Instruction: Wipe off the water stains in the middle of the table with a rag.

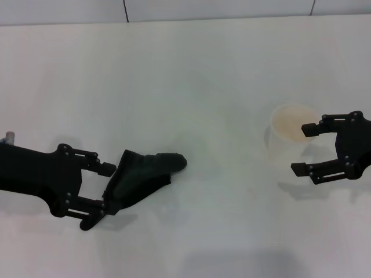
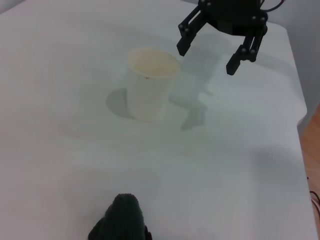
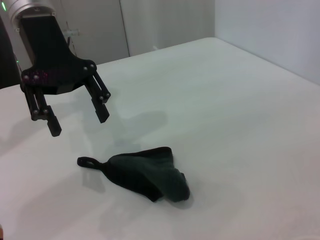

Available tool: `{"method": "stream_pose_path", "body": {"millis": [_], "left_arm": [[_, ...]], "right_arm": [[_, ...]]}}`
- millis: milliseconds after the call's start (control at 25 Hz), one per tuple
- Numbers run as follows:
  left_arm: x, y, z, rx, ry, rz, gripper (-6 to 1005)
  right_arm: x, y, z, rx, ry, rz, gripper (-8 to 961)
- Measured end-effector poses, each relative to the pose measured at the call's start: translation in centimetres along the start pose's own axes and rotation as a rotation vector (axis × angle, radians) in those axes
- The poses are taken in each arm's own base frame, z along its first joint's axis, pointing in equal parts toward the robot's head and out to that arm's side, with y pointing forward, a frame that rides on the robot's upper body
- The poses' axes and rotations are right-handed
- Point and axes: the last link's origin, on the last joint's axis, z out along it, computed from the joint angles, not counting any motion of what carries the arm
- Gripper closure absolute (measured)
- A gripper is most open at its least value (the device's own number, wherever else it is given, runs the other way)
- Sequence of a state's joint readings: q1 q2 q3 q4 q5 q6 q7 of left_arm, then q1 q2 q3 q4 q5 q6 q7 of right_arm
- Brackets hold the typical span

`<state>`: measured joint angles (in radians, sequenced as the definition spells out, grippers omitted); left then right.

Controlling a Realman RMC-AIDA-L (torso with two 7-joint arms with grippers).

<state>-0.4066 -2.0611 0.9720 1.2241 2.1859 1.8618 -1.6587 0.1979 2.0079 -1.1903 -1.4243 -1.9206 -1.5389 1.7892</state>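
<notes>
The dark rag (image 1: 145, 174) lies crumpled on the white table (image 1: 185, 87) at the front left. My left gripper (image 1: 104, 191) is open at the rag's left end. In the right wrist view the left gripper (image 3: 78, 123) hangs open just above the table, apart from the rag (image 3: 150, 172), whose thin loop points toward it. The rag's tip also shows in the left wrist view (image 2: 122, 220). My right gripper (image 1: 302, 149) is open and empty at the right. No orange blot shows on the table in any view.
A translucent whitish plastic cup (image 1: 290, 130) with an orange tint inside stands upright just left of the right gripper. It also shows in the left wrist view (image 2: 150, 82), with the right gripper (image 2: 206, 60) beyond it. The table's grey-lined far edge (image 1: 174, 21) runs along the back.
</notes>
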Motion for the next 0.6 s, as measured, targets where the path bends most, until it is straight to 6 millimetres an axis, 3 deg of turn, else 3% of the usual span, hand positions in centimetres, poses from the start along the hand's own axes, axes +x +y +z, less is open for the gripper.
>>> {"method": "stream_pose_path", "body": {"millis": [600], "left_arm": [[0.41,0.02,0.41,-0.009,0.004,0.010,268]], "right_arm": [[0.50,0.15,0.07,-0.012,0.028,0.005,99]]}}
